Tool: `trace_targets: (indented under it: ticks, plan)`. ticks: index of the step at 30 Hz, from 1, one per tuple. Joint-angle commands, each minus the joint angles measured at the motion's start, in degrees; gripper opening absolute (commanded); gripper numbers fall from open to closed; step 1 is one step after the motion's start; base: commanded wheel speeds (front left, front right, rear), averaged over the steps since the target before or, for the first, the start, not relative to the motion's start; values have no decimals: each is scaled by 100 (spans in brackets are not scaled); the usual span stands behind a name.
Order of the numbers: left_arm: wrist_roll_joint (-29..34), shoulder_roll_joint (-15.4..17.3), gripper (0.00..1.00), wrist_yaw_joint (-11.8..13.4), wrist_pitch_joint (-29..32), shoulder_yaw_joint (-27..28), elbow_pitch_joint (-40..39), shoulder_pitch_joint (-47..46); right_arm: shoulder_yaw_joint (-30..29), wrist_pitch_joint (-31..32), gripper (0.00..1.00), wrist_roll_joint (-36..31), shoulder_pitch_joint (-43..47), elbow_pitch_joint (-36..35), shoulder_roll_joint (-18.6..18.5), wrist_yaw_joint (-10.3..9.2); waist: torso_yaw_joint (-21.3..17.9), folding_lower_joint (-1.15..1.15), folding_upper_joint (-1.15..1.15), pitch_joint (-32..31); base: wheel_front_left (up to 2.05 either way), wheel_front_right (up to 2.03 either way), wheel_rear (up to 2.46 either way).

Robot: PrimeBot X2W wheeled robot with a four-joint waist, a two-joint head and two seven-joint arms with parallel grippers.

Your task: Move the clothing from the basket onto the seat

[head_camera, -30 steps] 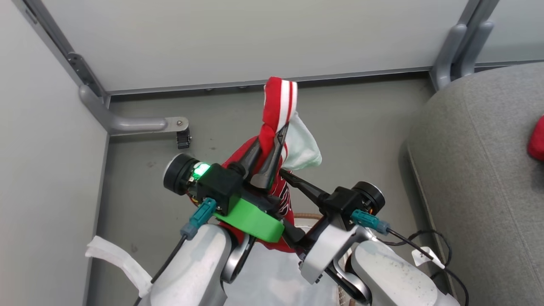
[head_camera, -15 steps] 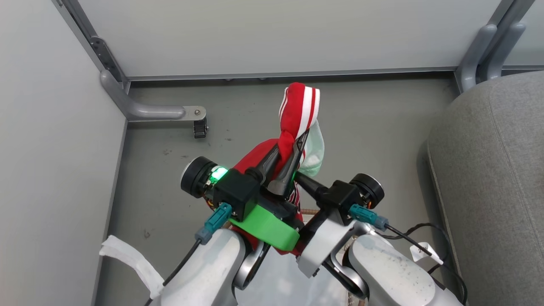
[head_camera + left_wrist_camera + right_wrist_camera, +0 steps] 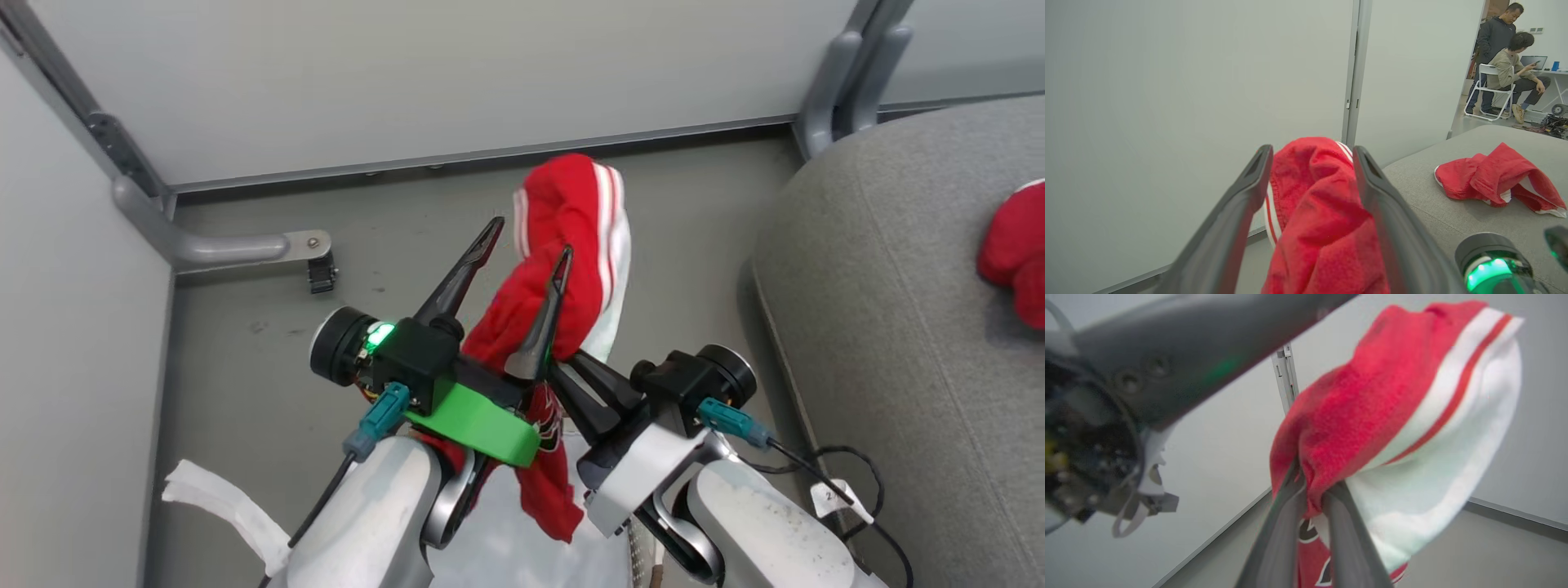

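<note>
A red garment with white stripes [image 3: 571, 245] hangs in the air above the floor, left of the grey seat [image 3: 898, 343]. My left gripper [image 3: 526, 245] is open, its fingers spread on either side of the cloth [image 3: 1323, 212]. My right gripper [image 3: 563, 367] is shut on the garment lower down, and the fabric [image 3: 1372, 400] bunches out of its closed tips [image 3: 1312, 488]. A second red garment [image 3: 1012, 261] lies on the seat [image 3: 1453, 228], also seen as a heap [image 3: 1494, 179] in the left wrist view. My forearms hide most of the basket; its white liner [image 3: 506, 531] shows between them.
Pale wall panels close the left and far sides. A grey metal foot with a small caster [image 3: 314, 269] stands on the floor at the left. A black cable [image 3: 849, 482] loops beside the seat. Two people [image 3: 1506, 61] are far off behind the seat.
My left gripper has opened and let go of the garment. My right gripper has shut on it. The head camera has shifted, bringing the garment on the seat into view.
</note>
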Motion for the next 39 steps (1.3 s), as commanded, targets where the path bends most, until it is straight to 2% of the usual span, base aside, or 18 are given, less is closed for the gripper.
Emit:
trace_targets:
  ticks: [1, 18, 23, 33, 37, 39]
  plan:
    - [53, 12, 100, -22, -2, 71, 46, 87, -75, -12, 0, -18, 126, -54, -17, -7, -533, 0, 0, -39, 0, 0, 0]
    - [522, 17, 100, -264, -2, 695, 437, 279, -566, -12, 0, 80, 591, -751, -12, -7, -2729, 0, 0, 225, 0, 0, 0]
    - [601, 18, 100, -336, -2, 781, 491, 351, -704, -12, 0, 136, 694, -853, -10, -7, -3215, 0, 0, 242, 0, 0, 0]
    - [506, 23, 100, -468, -2, 376, 664, 50, -1693, -13, 0, -10, 798, -1313, -7, -7, -3336, 0, 0, 485, 0, 0, 0]
    - [499, 22, 100, -496, -2, 275, 778, -47, -2082, -13, 0, -205, 471, -1501, -4, -6, -3349, 0, 0, 606, 9, 9, 9]
    - [528, 22, 100, -495, -2, 277, 801, -69, -2197, -12, 0, -318, 230, -1598, -120, -6, -3347, 0, 0, 678, 11, 11, 11]
